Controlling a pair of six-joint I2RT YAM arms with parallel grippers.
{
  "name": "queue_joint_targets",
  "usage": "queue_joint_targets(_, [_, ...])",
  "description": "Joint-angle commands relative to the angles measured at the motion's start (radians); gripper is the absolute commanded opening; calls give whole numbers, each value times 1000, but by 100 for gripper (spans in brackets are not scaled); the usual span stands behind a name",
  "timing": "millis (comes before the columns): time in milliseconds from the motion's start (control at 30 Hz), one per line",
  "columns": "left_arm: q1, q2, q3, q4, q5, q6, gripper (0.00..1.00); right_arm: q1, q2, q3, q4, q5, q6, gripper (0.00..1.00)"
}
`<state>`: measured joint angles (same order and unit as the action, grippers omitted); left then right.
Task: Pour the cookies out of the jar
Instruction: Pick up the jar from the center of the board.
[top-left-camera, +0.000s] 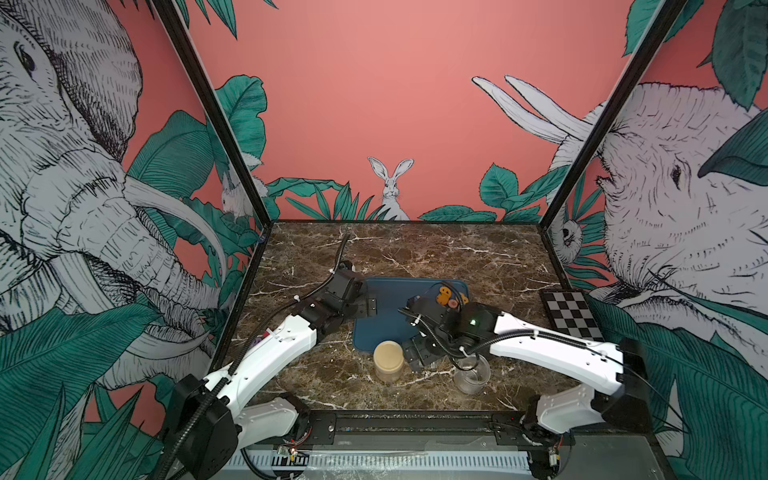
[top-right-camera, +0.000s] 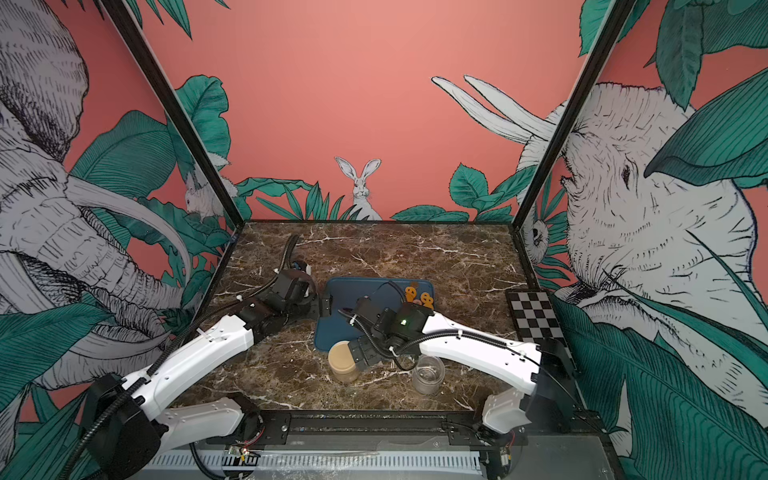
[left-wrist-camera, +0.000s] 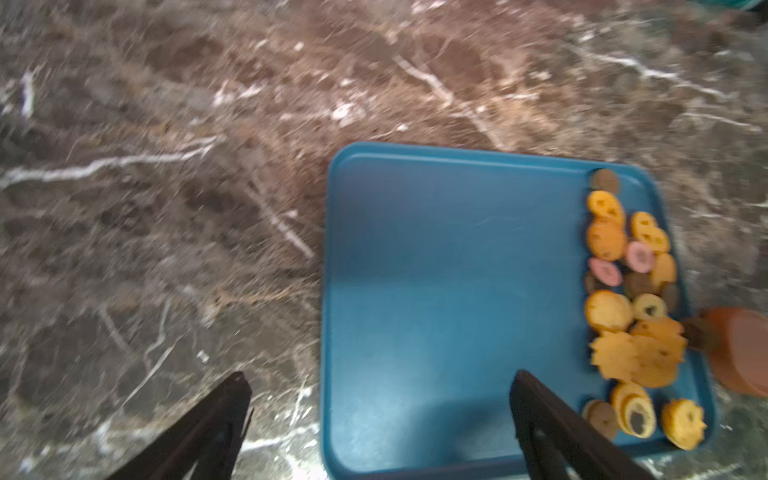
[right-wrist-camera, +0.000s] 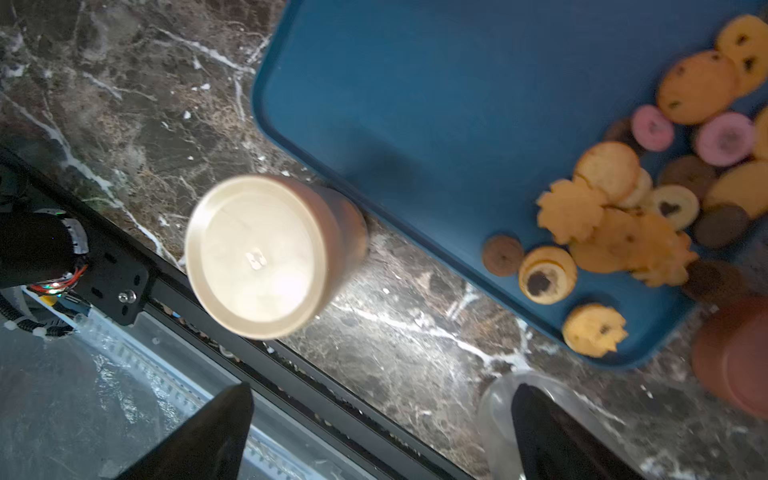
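Mural walls (top-left-camera: 374, 104) enclose (seemingly marble) tabletop (top-left-camera: 457, 249), tray (top-left-camera: 386, 307), cookies (top-left-camera: 444, 296).

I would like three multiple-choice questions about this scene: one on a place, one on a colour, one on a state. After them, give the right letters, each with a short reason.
1. Where do the cookies lie?
A) inside the clear jar
B) on the tray
C) on the bare marble table

2. What colour is the tray?
A) white
B) yellow
C) blue

3. How is the clear jar?
A) upright and empty
B) lying on its side
C) full of cookies

Answers:
1 B: in both wrist views the cookies lie in a pile along one side of the tray.
2 C: the bare floor of the tray is blue in every view.
3 A: in both top views the jar stands mouth up on the marble table, and nothing shows inside it.
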<state>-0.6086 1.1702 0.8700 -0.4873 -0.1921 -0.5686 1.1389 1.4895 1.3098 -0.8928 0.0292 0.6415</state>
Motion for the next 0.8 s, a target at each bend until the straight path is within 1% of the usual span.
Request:
queue_joint_targets(0, [21,-23,9,-80,25,-60,99,14,80,104,64,-49,-95,99])
queue_joint_targets(133, [26,-53,-30,-74,39,-75,99,27,171,166,56,-71,-127,99])
queue_joint_targets(267, [37,-88,-70,-68,36,-84,99,37,240,202,23,-66,-145,99])
queue_joint_targets(400, [52,-97,-78,-66,44,-84,99,60,294,227,6,-59,-151,99])
queue_joint_targets(533, [59,-102,-84,-65,44,-85,99,71,344,242,-30,-29,-143,99])
queue_joint_targets(767, [64,-104,-102,-56,51,-91,99,87,396,225,-43,-4,-125,99])
